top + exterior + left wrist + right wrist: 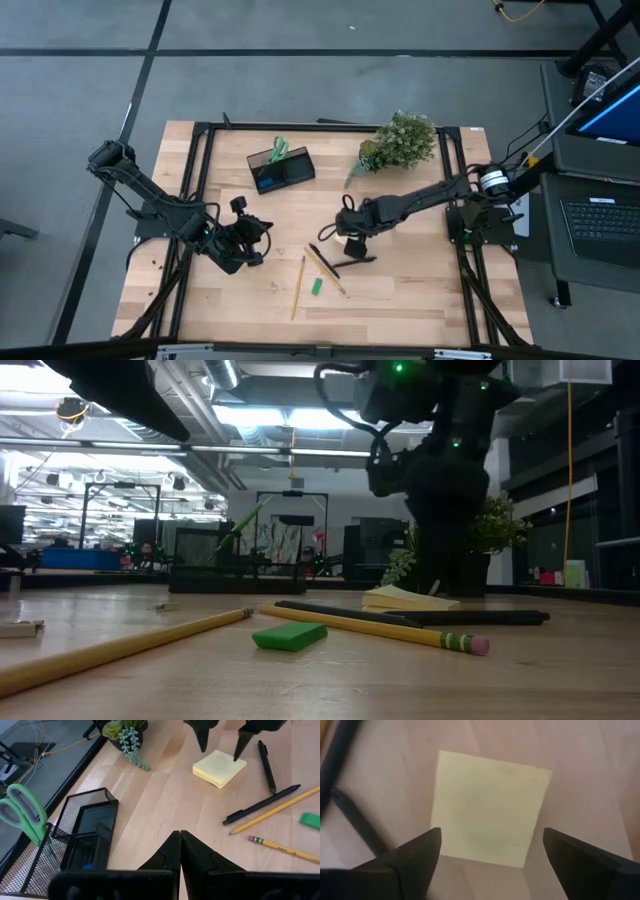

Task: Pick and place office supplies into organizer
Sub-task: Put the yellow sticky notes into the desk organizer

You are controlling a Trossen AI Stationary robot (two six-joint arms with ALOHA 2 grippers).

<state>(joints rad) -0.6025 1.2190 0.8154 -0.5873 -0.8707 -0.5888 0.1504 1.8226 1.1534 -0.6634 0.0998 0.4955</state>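
Above the pale yellow sticky-note pad (487, 807) we held the right gripper (220, 742), its jaws spread wide to either side of the pad and holding nothing. The pad lay flat on the table (420, 290), near two black pens (260, 805) and two yellow pencils (297, 288), with a small green block (289, 636) beside them. Our left gripper (180, 851) waited with its jaws closed and empty, facing past the organizer (281, 169), where the green-handled scissors (22, 812) stood.
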